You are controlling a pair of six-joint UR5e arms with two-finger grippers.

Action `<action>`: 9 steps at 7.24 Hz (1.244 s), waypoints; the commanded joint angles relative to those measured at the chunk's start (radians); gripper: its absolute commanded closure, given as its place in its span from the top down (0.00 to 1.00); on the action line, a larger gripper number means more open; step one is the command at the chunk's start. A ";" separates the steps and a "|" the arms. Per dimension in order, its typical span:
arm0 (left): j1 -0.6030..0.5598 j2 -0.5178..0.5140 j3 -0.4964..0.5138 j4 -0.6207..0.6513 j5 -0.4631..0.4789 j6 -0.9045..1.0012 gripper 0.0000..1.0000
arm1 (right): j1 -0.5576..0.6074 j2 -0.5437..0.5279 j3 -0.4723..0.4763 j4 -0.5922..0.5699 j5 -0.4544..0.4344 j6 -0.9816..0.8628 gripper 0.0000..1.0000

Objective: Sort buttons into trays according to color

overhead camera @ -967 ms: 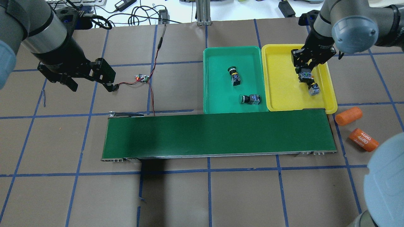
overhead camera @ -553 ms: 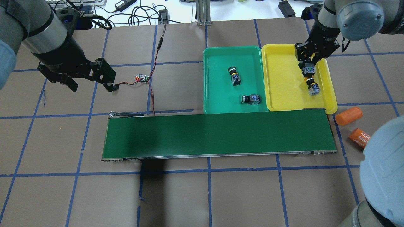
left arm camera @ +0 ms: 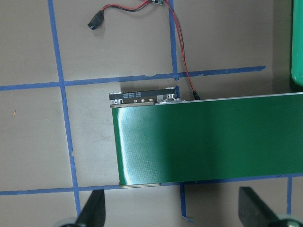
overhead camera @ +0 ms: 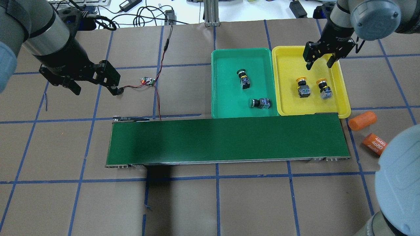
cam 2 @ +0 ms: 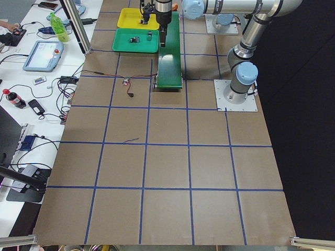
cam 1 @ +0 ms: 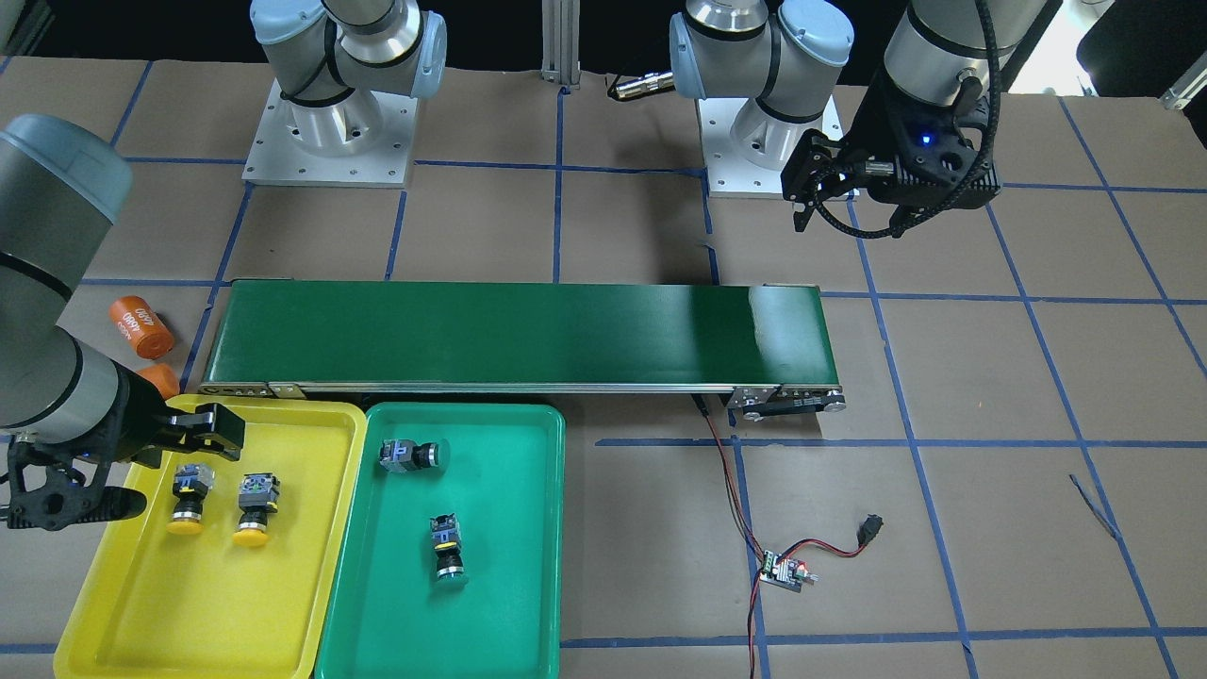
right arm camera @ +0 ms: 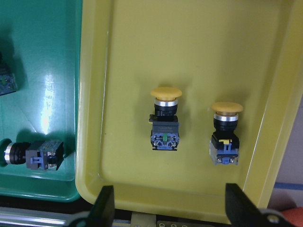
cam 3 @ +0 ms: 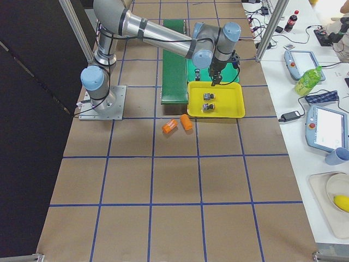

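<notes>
Both yellow buttons (overhead camera: 302, 88) lie in the yellow tray (overhead camera: 288, 101) and both green buttons (overhead camera: 243, 79) in the green tray (overhead camera: 226, 98), on the belt's (overhead camera: 229, 141) far side. The right gripper (overhead camera: 319, 64) hangs open and empty above the yellow tray. The left gripper (overhead camera: 95, 90) is open beyond the belt's other end. The buttons look light and rigid with slick caps, so the square body seems the best place to hold.

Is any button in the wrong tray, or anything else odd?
Nothing misplaced: the yellow buttons lie in the yellow tray, the green buttons in the green tray. Two orange cylinders lie loose beside the yellow tray.
</notes>
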 commanded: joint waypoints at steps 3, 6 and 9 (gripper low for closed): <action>0.000 0.000 0.000 0.006 -0.001 -0.002 1.00 | 0.154 -0.227 -0.013 0.197 0.004 0.069 1.00; 0.000 0.000 0.000 0.006 -0.001 0.000 1.00 | 0.273 -0.337 -0.010 0.255 0.007 0.120 1.00; 0.000 0.002 0.000 0.006 0.001 0.000 1.00 | 0.268 -0.335 0.008 0.223 0.012 0.122 1.00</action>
